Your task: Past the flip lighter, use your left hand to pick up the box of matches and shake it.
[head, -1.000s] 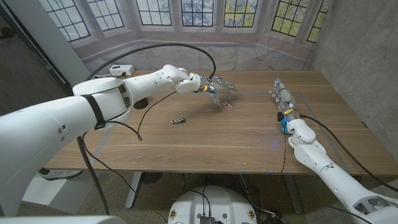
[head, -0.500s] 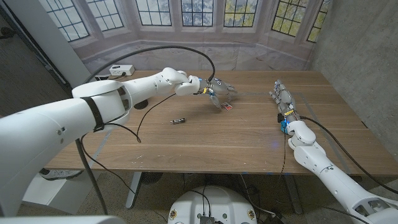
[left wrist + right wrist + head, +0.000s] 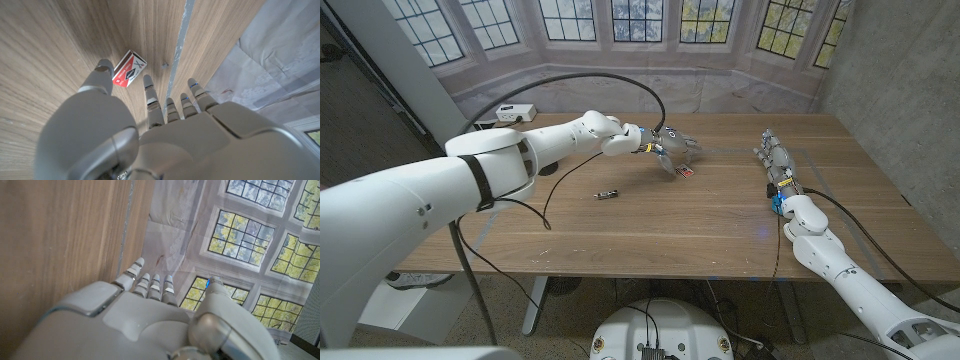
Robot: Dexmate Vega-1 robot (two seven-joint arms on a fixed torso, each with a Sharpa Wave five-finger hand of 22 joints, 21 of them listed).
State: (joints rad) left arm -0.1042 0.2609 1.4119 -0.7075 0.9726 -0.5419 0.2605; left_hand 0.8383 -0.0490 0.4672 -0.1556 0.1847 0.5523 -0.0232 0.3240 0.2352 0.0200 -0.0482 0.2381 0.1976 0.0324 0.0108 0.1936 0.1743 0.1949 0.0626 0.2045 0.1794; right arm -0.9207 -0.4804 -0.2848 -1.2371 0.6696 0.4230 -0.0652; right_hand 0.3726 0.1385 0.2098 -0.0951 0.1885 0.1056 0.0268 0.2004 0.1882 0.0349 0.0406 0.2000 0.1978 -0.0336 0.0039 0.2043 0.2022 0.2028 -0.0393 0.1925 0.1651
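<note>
I have the left hand [image 3: 677, 146] spread over the matchbox [image 3: 686, 173], which seems to lie untouched on the table [image 3: 720, 215], beyond the lighter [image 3: 607, 194]. My right hand [image 3: 775, 160] waits, fingers extended, holding nothing.

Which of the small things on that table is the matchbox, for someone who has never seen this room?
Start at the wooden table and follow the left arm to its robot hand past the middle. The box of matches lies flat just beneath those spread fingers, not yet gripped. It is a small red and white box, unlike the thin dark lighter lying alone nearer the front.
</note>
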